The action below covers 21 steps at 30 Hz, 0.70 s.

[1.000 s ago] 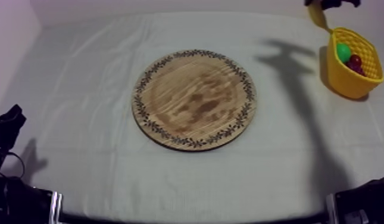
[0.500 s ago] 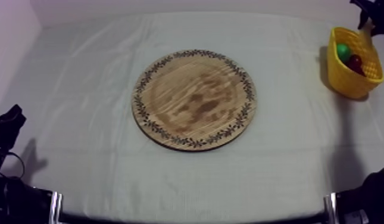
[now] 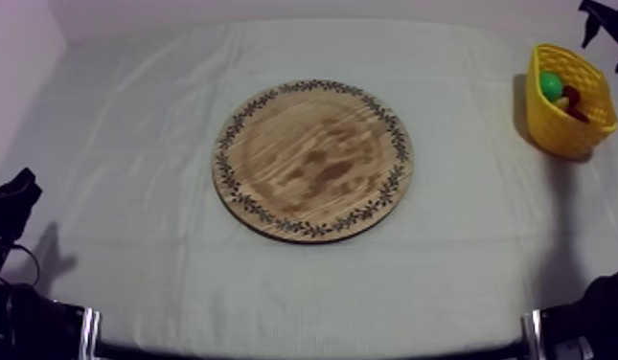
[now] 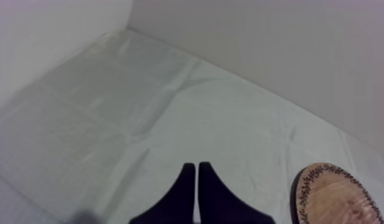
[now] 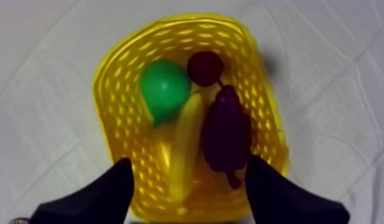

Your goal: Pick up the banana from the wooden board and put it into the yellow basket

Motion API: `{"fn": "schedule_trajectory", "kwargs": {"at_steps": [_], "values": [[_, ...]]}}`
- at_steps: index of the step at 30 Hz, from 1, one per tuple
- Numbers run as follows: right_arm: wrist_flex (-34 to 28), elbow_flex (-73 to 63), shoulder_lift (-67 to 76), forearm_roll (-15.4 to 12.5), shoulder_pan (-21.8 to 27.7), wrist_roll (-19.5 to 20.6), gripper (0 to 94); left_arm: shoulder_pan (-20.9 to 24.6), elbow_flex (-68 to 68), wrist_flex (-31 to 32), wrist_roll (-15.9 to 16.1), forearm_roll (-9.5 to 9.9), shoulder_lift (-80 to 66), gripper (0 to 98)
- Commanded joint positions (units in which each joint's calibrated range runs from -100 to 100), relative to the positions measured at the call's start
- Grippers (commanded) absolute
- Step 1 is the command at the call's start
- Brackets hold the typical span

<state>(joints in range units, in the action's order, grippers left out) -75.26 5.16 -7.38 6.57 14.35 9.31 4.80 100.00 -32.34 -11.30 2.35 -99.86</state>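
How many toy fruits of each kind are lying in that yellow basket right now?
pear: 1
small red fruit: 1
banana: 1
grapes: 1 bunch
Total in the basket: 4

The table [image 3: 121,201] wears a grey-white cloth [image 3: 446,278] marked with soft creases and fold lines. A round wooden board [image 3: 312,160] with a dark leaf-patterned rim lies flat near the table's middle. A yellow basket [image 3: 548,123] stands well apart from it, at the far right corner.
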Motion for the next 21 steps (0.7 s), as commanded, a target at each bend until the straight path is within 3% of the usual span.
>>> {"fn": "schedule_trajectory", "kwargs": {"at_steps": [1, 6, 12, 21], "values": [[-0.46, 0.55, 5.36, -0.7, -0.36, -1.12, 53.8, 0.01, 0.0, 0.0, -0.01, 0.02, 0.04, 0.1], [-2.0, 2.17, 15.84, -2.68, -1.53, -3.2, 45.8, 0.01, 0.0, 0.0, -0.01, 0.02, 0.04, 0.1], [-4.15, 3.24, 26.23, -4.28, -2.37, -5.11, 29.6, 0.01, 0.0, 0.0, -0.01, 0.02, 0.04, 0.1], [1.02, 14.75, 43.55, -5.27, -4.33, -6.36, 7.2, 0.01, 0.0, 0.0, -0.01, 0.02, 0.04, 0.1]]}}
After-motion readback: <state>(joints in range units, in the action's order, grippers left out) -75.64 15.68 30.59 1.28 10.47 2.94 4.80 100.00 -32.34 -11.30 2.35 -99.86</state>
